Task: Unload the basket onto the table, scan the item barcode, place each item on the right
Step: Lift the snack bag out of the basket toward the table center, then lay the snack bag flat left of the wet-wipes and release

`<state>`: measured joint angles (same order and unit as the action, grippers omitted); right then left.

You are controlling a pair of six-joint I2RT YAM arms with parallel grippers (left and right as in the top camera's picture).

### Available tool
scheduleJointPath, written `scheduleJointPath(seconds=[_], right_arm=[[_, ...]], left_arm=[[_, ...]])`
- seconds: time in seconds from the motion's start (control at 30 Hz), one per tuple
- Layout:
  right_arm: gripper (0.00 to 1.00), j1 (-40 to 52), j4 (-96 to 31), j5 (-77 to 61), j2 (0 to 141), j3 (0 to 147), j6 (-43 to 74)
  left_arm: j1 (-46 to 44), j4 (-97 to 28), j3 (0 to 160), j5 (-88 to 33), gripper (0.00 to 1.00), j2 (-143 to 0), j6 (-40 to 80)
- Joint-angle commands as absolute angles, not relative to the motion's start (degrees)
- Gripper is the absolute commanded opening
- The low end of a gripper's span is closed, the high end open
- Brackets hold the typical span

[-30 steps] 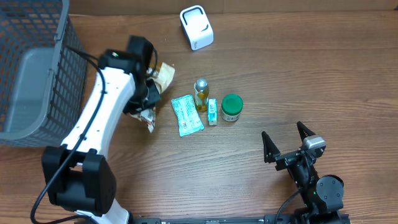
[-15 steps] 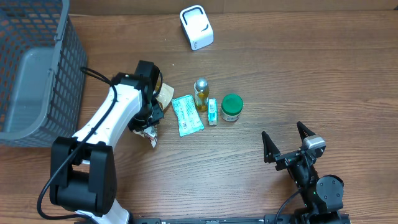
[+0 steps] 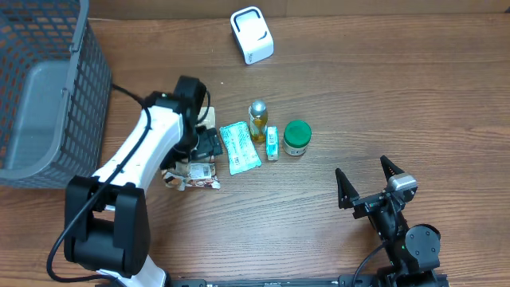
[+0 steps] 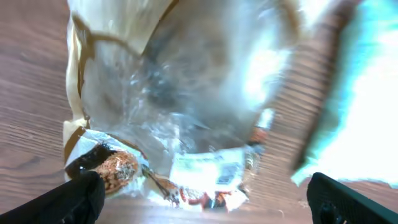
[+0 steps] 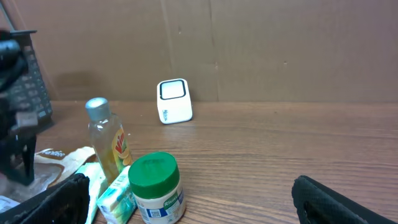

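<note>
Far left, a grey mesh basket [image 3: 48, 48] stands at the table's edge; next, the left gripper [image 4: 214, 198] hangs with jaws spread wide, gripping nothing; the crinkled snack packet [image 3: 195, 174] lies on the wood just beneath it, its white label [image 4: 205, 169] showing but too blurred to read; crowding its right side are 1 teal pouch [image 3: 239, 147], 1 bottle [image 3: 257, 119], 1 small box [image 3: 272, 143] and 1 green-lidded jar [image 3: 296, 137]; the white scanner [image 3: 252, 35] sits well apart at the back; far right, the right gripper [image 3: 362, 169] rests wide open, empty.
</note>
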<state>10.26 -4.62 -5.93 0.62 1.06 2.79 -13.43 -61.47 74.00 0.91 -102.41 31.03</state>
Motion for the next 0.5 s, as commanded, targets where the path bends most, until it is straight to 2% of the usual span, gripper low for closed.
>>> scheduleJointPath(seconds=[0.0,0.03,0.07,0.13,0.17,0.23,0.3,0.33,0.4,0.43,0.47], right_arm=[[1.0,10.5,-4.4,-5.5,0.2,0.5,2.5],[1.0,10.5,-4.4,-5.5,0.2,0.5,2.5],[1.0,10.5,-4.4,-5.5,0.2,0.5,2.5],[1.0,10.5,-4.4,-5.5,0.2,0.5,2.5],[1.0,10.5,-4.4,-5.5,0.2,0.5,2.5],[1.0,10.5,-4.4,-5.5,0.2,0.5,2.5],[1.0,10.5,-4.4,-5.5,0.2,0.5,2.5],[1.0,10.5,-4.4,-5.5,0.2,0.5,2.5],[1.0,10.5,-4.4,-5.5,0.2,0.5,2.5],[1.0,10.5,-4.4,-5.5,0.2,0.5,2.5],[1.0,10.5,-4.4,-5.5,0.2,0.5,2.5]], left_arm=[[-13.3,-65.0,81.0,-1.1,1.0,-102.3,22.6],[-13.3,-65.9,81.8,-1.1,0.96,-102.3,22.2],[-13.3,-66.2,82.0,-1.0,0.82,-102.3,22.2],[-13.3,-66.7,81.6,-0.9,0.37,-102.5,22.3],[-13.3,-67.0,81.3,-0.6,0.25,-102.7,22.3],[-13.3,-67.0,80.4,-0.1,0.24,-102.9,22.3],[-13.3,-66.4,79.0,1.1,0.29,-102.9,22.9],[-13.3,-66.1,78.4,1.5,0.27,-102.9,22.9],[-13.3,-65.8,77.8,1.7,0.09,-102.9,22.9],[-13.3,-65.7,77.8,2.0,0.04,-102.8,22.9],[-13.2,-65.6,78.1,2.0,0.04,-102.7,22.9]])
